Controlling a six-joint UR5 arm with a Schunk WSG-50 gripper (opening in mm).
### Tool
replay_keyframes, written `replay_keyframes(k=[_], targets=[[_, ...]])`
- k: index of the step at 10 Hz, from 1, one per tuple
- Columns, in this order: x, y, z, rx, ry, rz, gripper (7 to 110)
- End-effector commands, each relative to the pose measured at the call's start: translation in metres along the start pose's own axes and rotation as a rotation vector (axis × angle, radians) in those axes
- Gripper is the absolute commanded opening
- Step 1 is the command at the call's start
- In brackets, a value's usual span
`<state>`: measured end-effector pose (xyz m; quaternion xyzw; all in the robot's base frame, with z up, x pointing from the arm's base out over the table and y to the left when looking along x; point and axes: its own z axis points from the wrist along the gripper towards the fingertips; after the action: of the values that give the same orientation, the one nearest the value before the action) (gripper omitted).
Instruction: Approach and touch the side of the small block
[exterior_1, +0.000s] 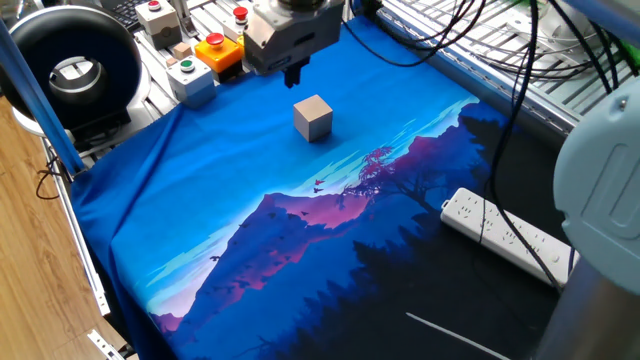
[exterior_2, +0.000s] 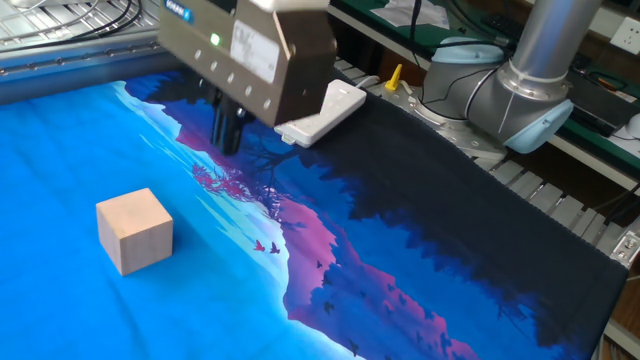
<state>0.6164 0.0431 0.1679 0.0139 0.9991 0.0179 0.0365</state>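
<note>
The small block (exterior_1: 313, 118) is a pale wooden cube standing on the blue part of the printed cloth; it also shows in the other fixed view (exterior_2: 135, 231). My gripper (exterior_1: 294, 76) hangs above the cloth just behind the block, clear of it, fingers pointing down. In the other fixed view the gripper (exterior_2: 228, 134) is up and to the right of the block, with a gap between them. Its dark fingers sit pressed together and hold nothing.
Button boxes, orange (exterior_1: 216, 53) and white (exterior_1: 190, 80), stand on the rail at the back left beyond the cloth's edge. A white power strip (exterior_1: 510, 237) lies on the dark part of the cloth, also seen in the other view (exterior_2: 322, 112). The arm's base (exterior_2: 510, 90) stands beside it.
</note>
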Motion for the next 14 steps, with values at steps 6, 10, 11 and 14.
replay_keyframes(k=[6,10,11,14], targets=[[-0.014,-0.002,0.029,0.032,-0.041,0.011,7],[-0.012,0.002,0.029,0.017,-0.032,0.038,7],[-0.012,0.003,0.029,0.014,-0.03,0.039,7],[-0.012,0.006,0.029,0.002,-0.033,0.031,7]])
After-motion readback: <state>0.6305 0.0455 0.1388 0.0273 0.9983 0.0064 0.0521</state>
